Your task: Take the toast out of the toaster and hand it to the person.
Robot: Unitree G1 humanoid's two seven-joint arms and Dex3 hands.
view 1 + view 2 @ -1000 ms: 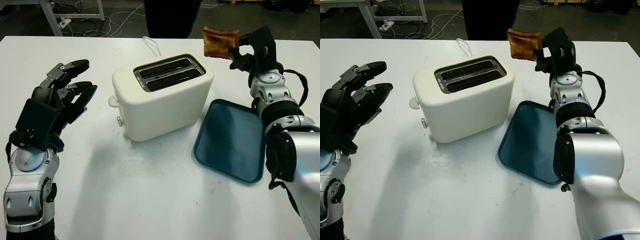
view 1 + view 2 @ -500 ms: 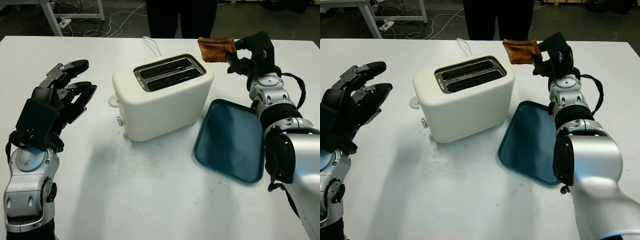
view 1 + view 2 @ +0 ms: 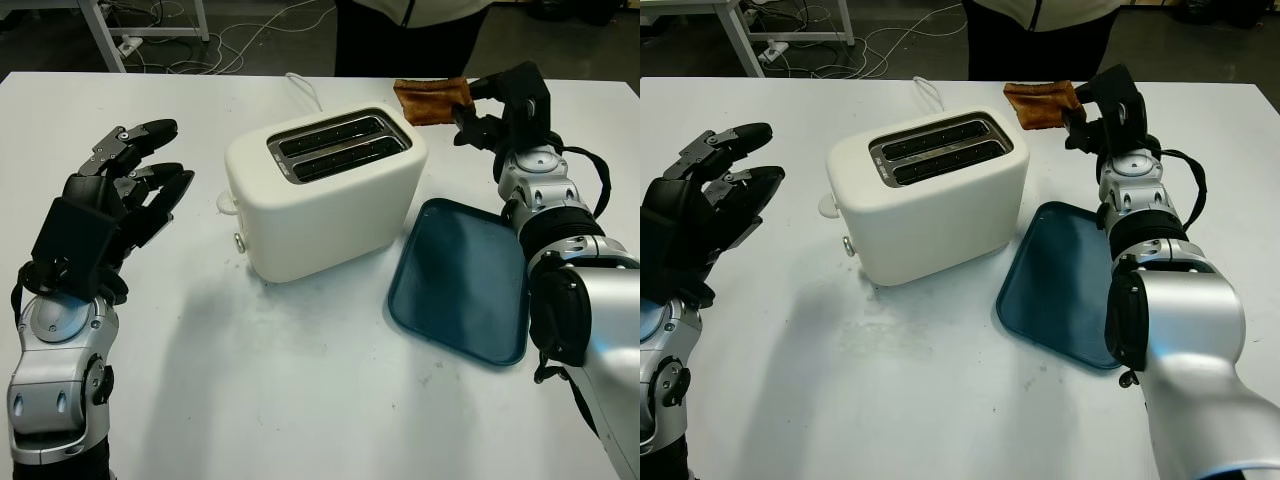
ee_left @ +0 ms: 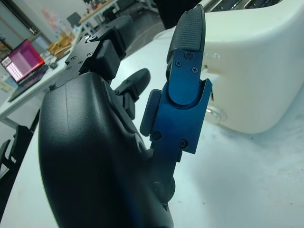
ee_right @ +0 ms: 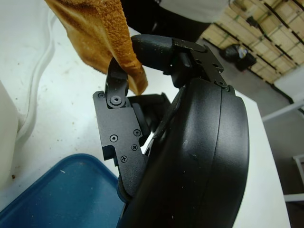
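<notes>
A browned slice of toast (image 3: 430,101) hangs in the air past the toaster's far right corner, pinched by my right hand (image 3: 472,108). The wrist view shows the toast (image 5: 99,35) clamped between my fingers (image 5: 116,80). The cream two-slot toaster (image 3: 325,190) stands mid-table with both slots dark and nothing sticking out. A person (image 3: 410,35) in dark trousers and a light top stands at the table's far edge, just behind the toast. My left hand (image 3: 120,195) hovers open to the left of the toaster.
A dark blue tray (image 3: 465,280) lies flat to the right of the toaster, under my right forearm. The toaster's white cord (image 3: 303,90) runs toward the far edge. The toaster's side and knob (image 4: 216,114) are close to my left hand.
My right hand has lowered the toast slightly and tipped it flatter. The person has stepped to the right and leaned in, so a light top now shows at the far edge. My left hand is unchanged.
</notes>
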